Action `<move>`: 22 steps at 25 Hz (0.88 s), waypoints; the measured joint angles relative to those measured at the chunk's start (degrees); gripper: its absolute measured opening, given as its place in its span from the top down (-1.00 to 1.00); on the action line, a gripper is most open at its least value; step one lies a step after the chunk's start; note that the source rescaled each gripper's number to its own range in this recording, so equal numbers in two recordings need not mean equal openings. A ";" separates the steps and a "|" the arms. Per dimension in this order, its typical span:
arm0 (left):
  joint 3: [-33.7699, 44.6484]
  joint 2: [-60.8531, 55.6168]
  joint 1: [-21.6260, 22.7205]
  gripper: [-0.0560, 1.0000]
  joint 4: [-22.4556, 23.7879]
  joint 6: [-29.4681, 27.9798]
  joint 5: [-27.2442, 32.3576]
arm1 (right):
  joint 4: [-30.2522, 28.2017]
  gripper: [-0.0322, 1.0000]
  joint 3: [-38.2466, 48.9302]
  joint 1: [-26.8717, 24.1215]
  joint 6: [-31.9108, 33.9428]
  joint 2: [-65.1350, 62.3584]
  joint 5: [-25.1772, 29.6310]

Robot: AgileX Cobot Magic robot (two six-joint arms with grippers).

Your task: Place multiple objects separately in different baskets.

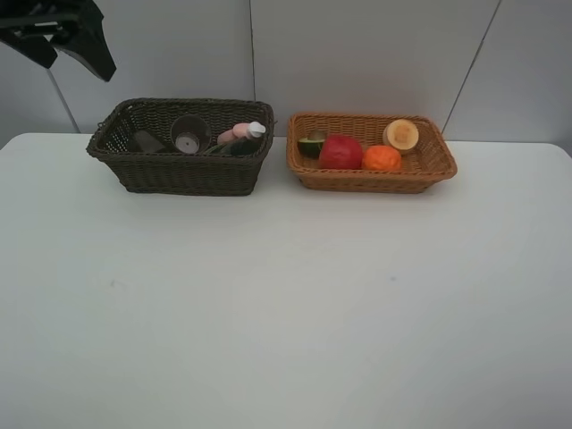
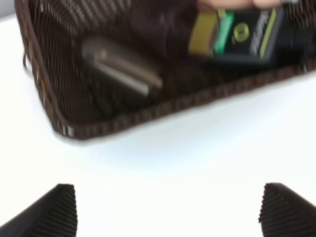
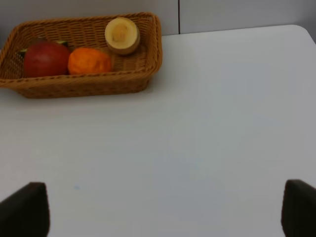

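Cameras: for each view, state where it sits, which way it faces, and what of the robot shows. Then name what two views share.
Exterior high: mounted high, facing down at the table and both baskets; the dark left gripper shows top left.
Left wrist: on the left arm, facing the dark basket; the open left gripper shows.
Right wrist: on the right arm, facing the tan basket; the open right gripper shows.
Shared: red apple, exterior and right wrist.

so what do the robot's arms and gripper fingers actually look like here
Both are black. The left gripper has wedge-shaped fingertips with fine ribbed faces. The right gripper shows plain dark, blocky tips. The exterior high view shows only the black angular left gripper; no cables or markings show.
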 joint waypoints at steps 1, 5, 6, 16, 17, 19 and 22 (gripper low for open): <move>0.00 -1.26 0.00 -1.00 0.42 -0.04 2.59 | 0.00 -0.97 0.00 0.00 0.00 0.00 0.00; 0.08 -6.14 0.00 -1.00 2.32 -1.49 7.45 | 0.00 -0.97 0.00 0.00 0.00 0.00 0.00; 0.68 -7.81 0.00 -1.00 2.66 -1.91 7.45 | 0.00 -0.97 0.00 0.00 0.00 0.00 0.00; 21.37 -30.40 0.00 -1.00 4.29 -2.32 7.91 | 0.00 -0.97 0.00 0.00 0.00 0.00 0.00; 24.03 -33.47 0.00 -1.00 4.29 -2.36 7.97 | 0.00 -0.97 0.00 0.00 0.00 0.00 0.00; 28.52 -39.71 0.00 -1.00 4.29 -2.49 8.03 | 0.00 -0.97 0.00 0.00 0.00 0.00 0.00; 34.43 -48.29 0.00 -1.00 4.29 -2.49 8.14 | 0.00 -0.97 0.00 0.00 0.00 0.00 0.00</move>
